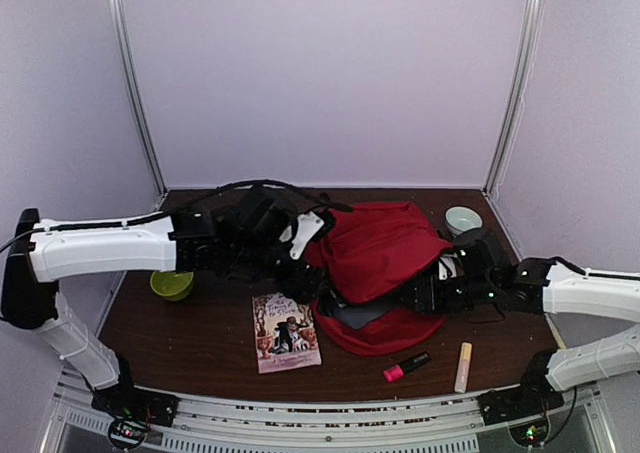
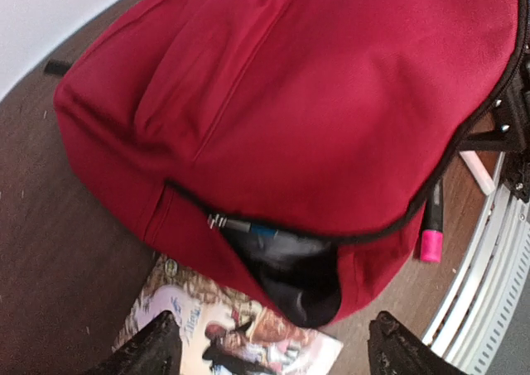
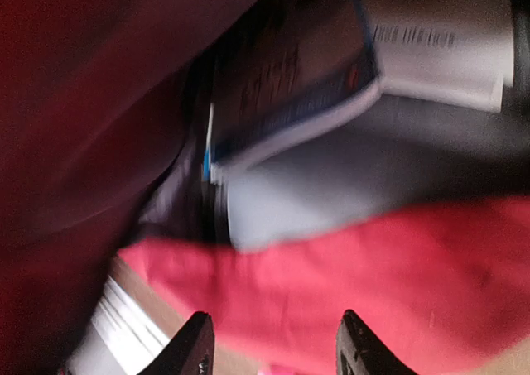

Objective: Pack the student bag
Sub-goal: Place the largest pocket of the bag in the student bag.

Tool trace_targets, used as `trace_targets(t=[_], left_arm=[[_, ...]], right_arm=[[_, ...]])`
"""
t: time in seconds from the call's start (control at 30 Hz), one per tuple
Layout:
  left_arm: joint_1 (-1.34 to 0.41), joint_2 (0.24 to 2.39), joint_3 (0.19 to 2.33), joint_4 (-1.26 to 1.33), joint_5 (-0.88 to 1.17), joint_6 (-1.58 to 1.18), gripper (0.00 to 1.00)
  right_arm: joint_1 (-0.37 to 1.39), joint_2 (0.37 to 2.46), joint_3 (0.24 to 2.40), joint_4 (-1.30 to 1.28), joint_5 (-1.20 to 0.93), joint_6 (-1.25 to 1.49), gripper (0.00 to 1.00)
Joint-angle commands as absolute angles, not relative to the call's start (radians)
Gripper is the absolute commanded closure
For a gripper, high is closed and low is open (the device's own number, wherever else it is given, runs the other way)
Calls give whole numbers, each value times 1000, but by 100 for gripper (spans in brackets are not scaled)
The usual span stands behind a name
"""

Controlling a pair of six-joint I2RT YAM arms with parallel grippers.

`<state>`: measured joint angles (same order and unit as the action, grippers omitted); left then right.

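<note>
On the dark table (image 1: 200,343) inside the pale booth, your student bag (image 1: 385,243) lies mid-table, its mouth turned near so things can slide in. Your left gripper (image 2: 273,350) hovers wide open and empty above the book (image 1: 286,333) at the bag's near-left, likely ready to pick it up. Your right gripper (image 3: 276,342), half open, sits at the red lip, seemingly gripping nothing.

Tool (image 3: 273,329) with parted fingers faces the student bag (image 3: 414,284), books (image 3: 290,85) apparently inside.
</note>
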<state>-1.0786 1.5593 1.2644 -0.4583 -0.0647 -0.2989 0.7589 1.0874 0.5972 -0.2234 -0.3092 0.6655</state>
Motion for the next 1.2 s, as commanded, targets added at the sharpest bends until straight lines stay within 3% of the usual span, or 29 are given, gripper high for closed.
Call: trace_targets(t=[0.0, 0.13, 0.27, 0.5, 0.7, 0.9, 1.0, 1.17], left_arm=[[-1071, 1361, 1061, -469, -118, -536, 19], [-1071, 1243, 843, -404, -132, -715, 24], [-1071, 1249, 715, -363, -120, -842, 27], [-1071, 1309, 629, -279, -102, -894, 28], [-1071, 1325, 567, -243, -105, -912, 28], [-1071, 1283, 556, -283, -137, -896, 28], [-1071, 1251, 554, -315, -160, -891, 28], [-1071, 1192, 520, -356, -191, -914, 28]], right_arm=[[865, 1013, 601, -466, -238, 607, 50], [1045, 1051, 655, -331, -204, 624, 52], [1143, 1278, 802, -222, -298, 629, 47], [1219, 1564, 1030, -313, -299, 599, 46], [1179, 1508, 932, -396, -161, 603, 44], [935, 1360, 803, -467, -112, 521, 44], [839, 1307, 785, -517, -136, 431, 44], [832, 1187, 771, -630, -189, 370, 42]])
